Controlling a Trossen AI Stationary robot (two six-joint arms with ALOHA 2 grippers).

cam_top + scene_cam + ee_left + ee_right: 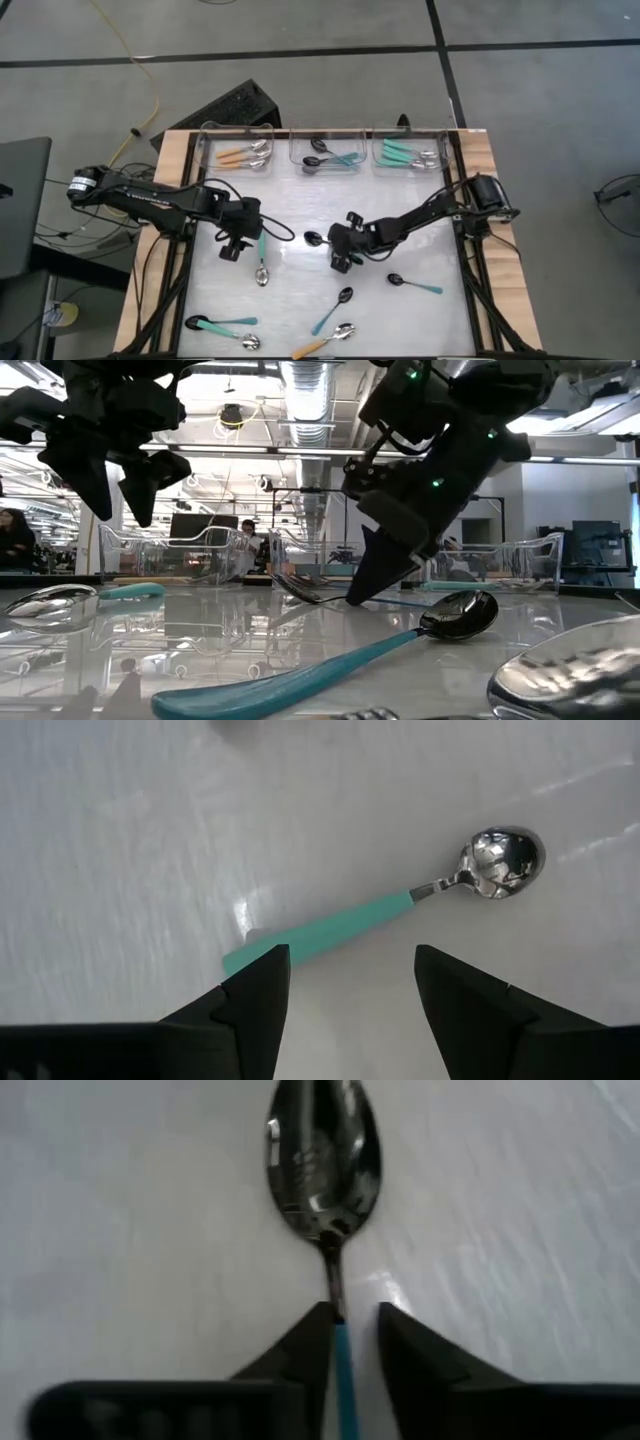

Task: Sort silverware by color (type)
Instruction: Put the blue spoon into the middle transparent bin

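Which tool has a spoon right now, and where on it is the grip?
The right tool is pinching the black-bowled teal spoon low on its handle, near the neck. The left tool holds nothing; it hovers open over a silver-bowled teal spoon.

Right pincer [338, 252] on black-bowled spoon [314, 238]

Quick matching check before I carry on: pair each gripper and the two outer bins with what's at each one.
1. left gripper
2. right gripper
3. left bin
4. right bin

A. holds orange-handled spoons
B. at the handle of a black-bowled spoon, mid-table
C. holds teal-handled silver spoons
D. open over a silver-bowled teal spoon

Pairs: 1-D, 2-B, 3-A, 4-C
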